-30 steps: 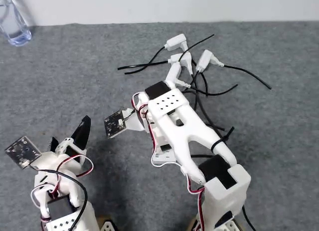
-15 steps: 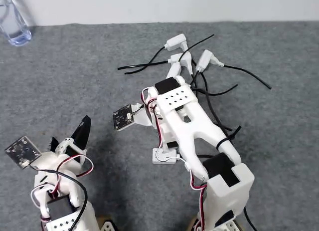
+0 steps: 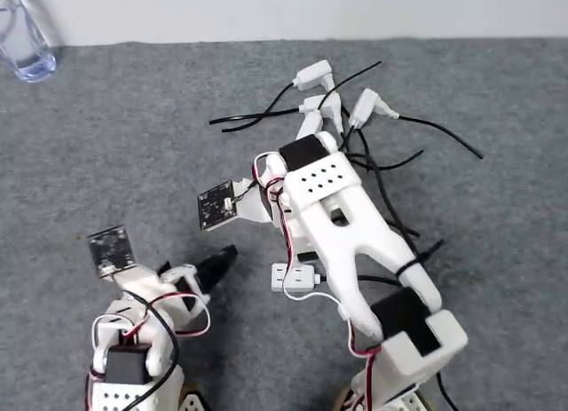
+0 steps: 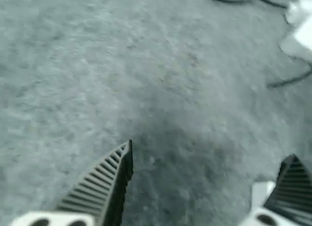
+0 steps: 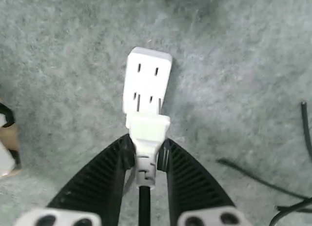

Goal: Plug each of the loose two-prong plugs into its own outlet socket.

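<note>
A white two-prong plug (image 5: pixel 147 133) on a black cord sits in my right gripper (image 5: pixel 146 145), which is shut on its body. Its prongs hover near the nearer pair of slots of a white outlet block (image 5: pixel 147 77); the prongs still show. In the high view that block (image 3: pixel 310 123) lies beside the right arm. Loose white plugs (image 3: pixel 312 73) (image 3: pixel 366 104) lie farther back. My left gripper (image 4: pixel 204 187) (image 3: pixel 216 262) is open over bare carpet, with nothing between its fingers.
Black cords (image 3: pixel 382 162) tangle to the right of the plugs and run under the right arm. A clear glass (image 3: pixel 22 43) stands at the far left corner. Grey carpet (image 3: pixel 115 145) covers the table.
The right arm rose a little. The left arm turned to the right and lowered, its gripper now pointing toward the middle.
</note>
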`<act>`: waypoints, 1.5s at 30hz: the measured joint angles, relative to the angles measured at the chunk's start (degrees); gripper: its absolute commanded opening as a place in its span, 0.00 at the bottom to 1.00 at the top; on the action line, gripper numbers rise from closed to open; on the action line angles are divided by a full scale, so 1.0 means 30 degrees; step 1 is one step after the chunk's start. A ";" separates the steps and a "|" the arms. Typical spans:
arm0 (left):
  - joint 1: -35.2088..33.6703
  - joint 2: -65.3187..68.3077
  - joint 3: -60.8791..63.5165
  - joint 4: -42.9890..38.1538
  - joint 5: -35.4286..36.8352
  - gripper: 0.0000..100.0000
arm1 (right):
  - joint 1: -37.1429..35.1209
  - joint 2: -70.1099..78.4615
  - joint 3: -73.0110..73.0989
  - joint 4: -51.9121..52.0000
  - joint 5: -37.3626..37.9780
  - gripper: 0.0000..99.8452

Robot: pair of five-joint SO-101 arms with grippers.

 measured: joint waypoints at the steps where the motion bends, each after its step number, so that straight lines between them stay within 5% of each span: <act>1: 0.0381 0.0000 0.0000 0.0029 0.0000 0.43 | 0.0000 -0.0176 0.0000 0.0117 -0.0205 0.01; 22: 0.2344 0.0000 0.0000 -0.0879 -0.0703 0.43 | -0.2901 -0.1465 0.0000 -0.0996 -0.5333 0.01; 45: 0.2286 0.0000 -0.0029 -0.0967 -0.0645 0.43 | -0.3253 -0.1641 -0.0850 -0.1172 -0.6886 0.01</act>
